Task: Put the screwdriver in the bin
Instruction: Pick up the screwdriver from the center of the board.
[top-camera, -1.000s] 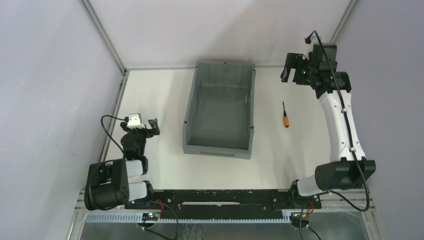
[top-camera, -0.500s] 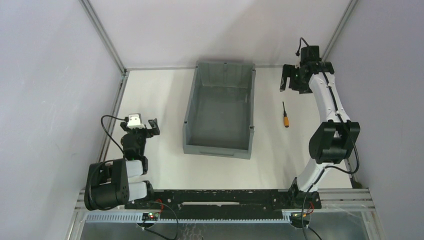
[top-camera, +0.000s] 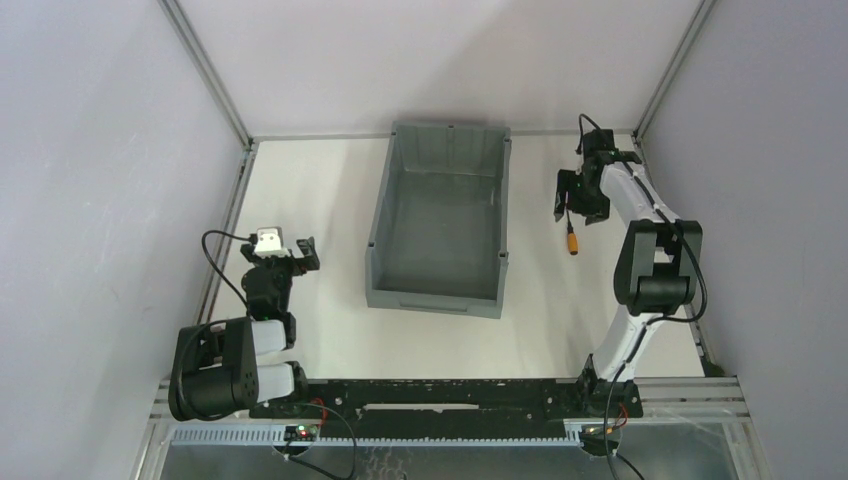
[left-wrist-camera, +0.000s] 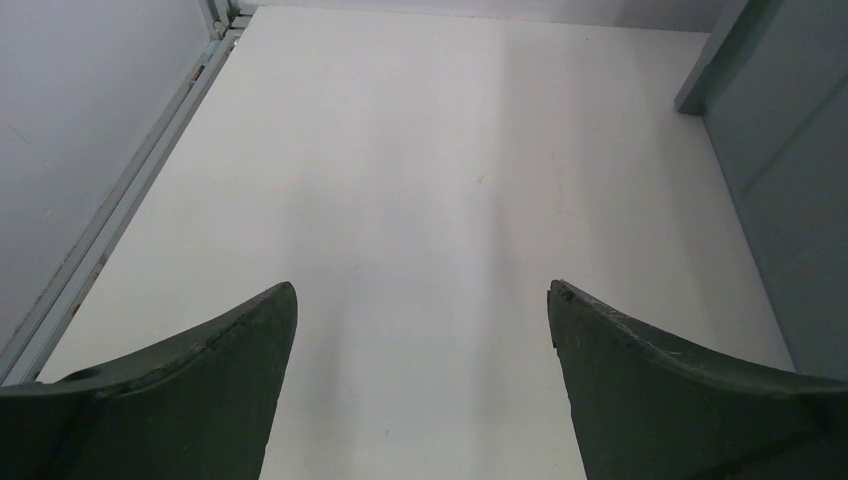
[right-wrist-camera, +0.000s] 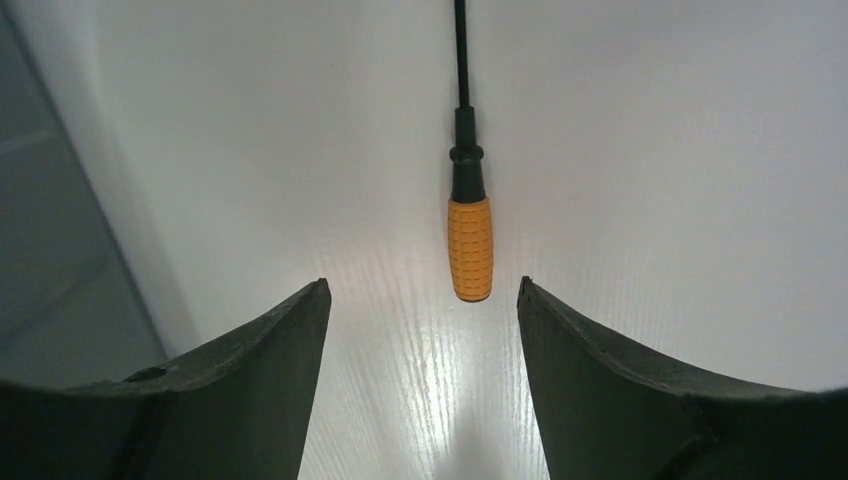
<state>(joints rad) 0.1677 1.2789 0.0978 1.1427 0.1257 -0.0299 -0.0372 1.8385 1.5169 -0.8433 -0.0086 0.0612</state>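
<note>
Looking down over the table (top-camera: 310, 190), I had the bin (top-camera: 378, 215) standing in the middle with nothing in it. The screwdriver (right-wrist-camera: 470, 250) lay outside it, on the tabletop to its right, apart from the bin's wall. The right arm was plainly the nearer one. The left gripper (left-wrist-camera: 421, 290) sat far across the bin by its own base, fingers spread wide on nothing. The right gripper (right-wrist-camera: 422, 288) hung over the screwdriver, its jaws likewise wide and empty. In its wrist view the tool's long axis ran straight away from the camera, orange handle nearest and black shaft pointing off beyond. The fingers stood either side of that line and would close across it. The handle sat a little off centre, nearer one finger, its butt end just ahead of the tips. I judged that a short reach forward and down was needed before closing.
</note>
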